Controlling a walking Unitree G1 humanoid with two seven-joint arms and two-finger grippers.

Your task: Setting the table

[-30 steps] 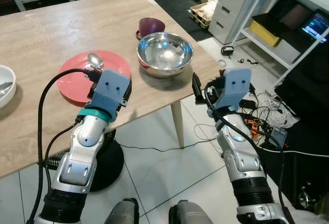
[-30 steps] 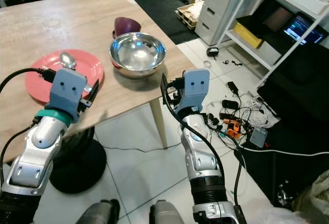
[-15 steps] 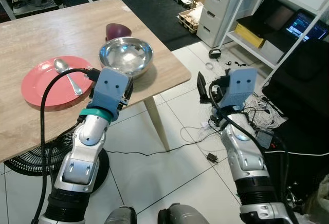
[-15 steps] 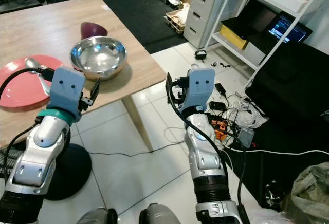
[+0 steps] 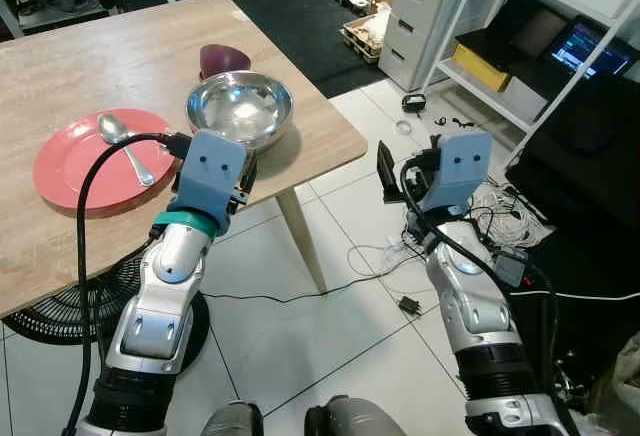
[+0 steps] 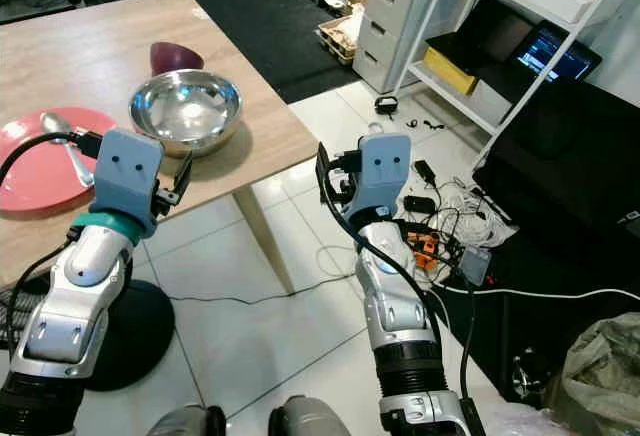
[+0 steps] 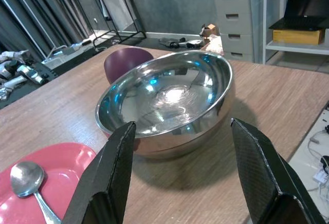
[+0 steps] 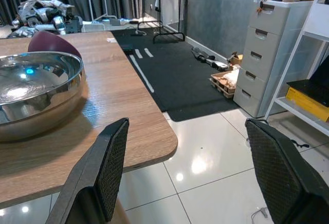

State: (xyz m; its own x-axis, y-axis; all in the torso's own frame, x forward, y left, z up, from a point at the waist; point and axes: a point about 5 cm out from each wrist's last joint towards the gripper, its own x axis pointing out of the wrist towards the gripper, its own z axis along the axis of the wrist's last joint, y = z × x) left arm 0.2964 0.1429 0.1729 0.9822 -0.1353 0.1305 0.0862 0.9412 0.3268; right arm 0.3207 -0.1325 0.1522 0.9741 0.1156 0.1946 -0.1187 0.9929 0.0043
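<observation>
A red plate (image 5: 70, 161) lies on the wooden table (image 5: 120, 56) with a metal spoon (image 5: 122, 142) on it. To its right stands a steel bowl (image 5: 240, 108), and behind that a small purple cup (image 5: 223, 57). My left gripper (image 7: 180, 178) is open at the table's near edge, just in front of the steel bowl (image 7: 167, 98), holding nothing. My right gripper (image 8: 187, 167) is open and empty in the air to the right of the table's corner (image 8: 159, 142), above the tiled floor.
White floor tiles (image 5: 330, 326) lie below the table's right end. A fan base (image 5: 60, 306) stands under the table. Loose cables (image 5: 500, 226), white drawers (image 5: 430, 6) and a shelf with a laptop (image 5: 590, 46) are at the right.
The camera has drawn back from the table and turned a little, so the plate, bowl and cup sit farther left. Both grippers stay open and empty.
</observation>
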